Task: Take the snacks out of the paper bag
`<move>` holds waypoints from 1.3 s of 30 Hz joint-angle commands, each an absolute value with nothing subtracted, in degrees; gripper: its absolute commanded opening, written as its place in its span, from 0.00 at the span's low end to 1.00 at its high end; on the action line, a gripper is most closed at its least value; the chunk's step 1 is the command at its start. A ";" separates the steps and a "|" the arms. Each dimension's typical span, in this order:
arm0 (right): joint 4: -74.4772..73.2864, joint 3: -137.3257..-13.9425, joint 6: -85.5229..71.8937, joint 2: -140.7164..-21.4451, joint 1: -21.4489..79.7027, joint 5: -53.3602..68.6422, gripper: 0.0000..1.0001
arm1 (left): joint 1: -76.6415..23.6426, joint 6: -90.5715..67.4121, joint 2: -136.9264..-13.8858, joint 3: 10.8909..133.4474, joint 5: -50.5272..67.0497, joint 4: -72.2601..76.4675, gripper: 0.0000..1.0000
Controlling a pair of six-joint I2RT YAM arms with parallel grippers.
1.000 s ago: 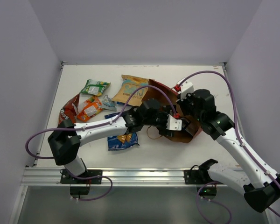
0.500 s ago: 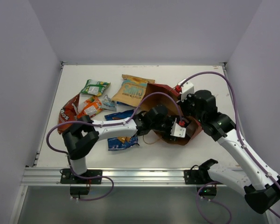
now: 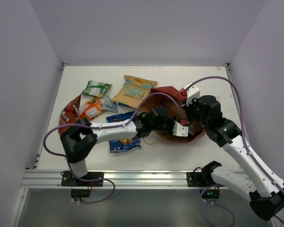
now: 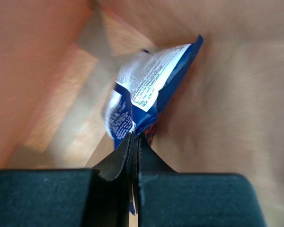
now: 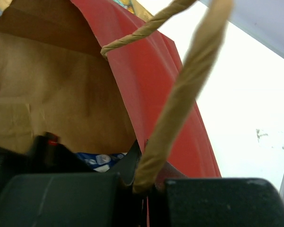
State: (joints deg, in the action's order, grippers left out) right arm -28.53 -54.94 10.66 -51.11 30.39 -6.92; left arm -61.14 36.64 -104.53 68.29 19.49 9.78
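Deep in the brown kraft paper bag (image 4: 227, 94), the left gripper (image 4: 135, 142) pinches a blue crinkly snack packet (image 4: 146, 90); the right gripper (image 5: 141, 177) clamps the twisted-paper handle (image 5: 180, 109). Next, probably, draw it backwards.

Left arm (image 3: 109, 131) stretched rightward, left claw (image 4: 135, 140) pinched closed, right arm (image 3: 236, 147) bent inward, right claw (image 5: 143, 165) clamped tight

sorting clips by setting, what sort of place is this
Most likely a robotics lab test cell: a white table boxed in by plain pale walls, two robot arms bolted to a metal rail at its near edge, and snack packets laid out beside a paper bag.
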 commanded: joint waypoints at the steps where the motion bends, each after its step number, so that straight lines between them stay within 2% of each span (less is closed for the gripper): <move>1: -27.16 -53.97 8.27 -50.27 30.50 -12.56 0.00 | -61.35 33.50 -93.27 67.68 18.46 12.22 0.00; 8: -27.60 -53.35 4.40 -52.21 30.24 -22.14 0.00 | -61.44 29.80 -73.34 67.94 13.11 4.84 0.00; 12: -28.91 -53.88 1.15 -53.17 29.10 -25.92 0.00 | -61.35 28.22 -65.58 68.20 1.17 0.01 0.00; 14: -30.14 -54.66 -1.74 -53.52 27.35 -25.93 0.00 | -61.26 27.16 -62.25 67.33 -8.93 -3.16 0.00; 15: -30.84 -54.84 -2.54 -53.70 26.73 -25.75 0.00 | -61.26 26.72 -61.36 66.89 -15.66 -4.99 0.00; 18: -32.25 -55.72 -5.18 -53.96 24.88 -25.23 0.00 | -60.21 21.65 -59.24 65.22 -25.62 -10.17 0.00; 27: -33.49 -57.39 -6.50 -53.79 23.99 -22.94 0.00 | -56.87 -3.99 -55.73 63.37 -46.99 -39.42 0.00; 33: -33.57 -59.06 -7.03 -55.28 23.91 -20.57 0.00 | -56.08 -15.45 -49.84 60.90 -53.53 -50.34 0.00; 39: -33.57 -60.38 -7.29 -56.25 23.91 -19.34 0.00 | -53.01 -16.43 -51.41 61.08 -54.75 -50.80 0.00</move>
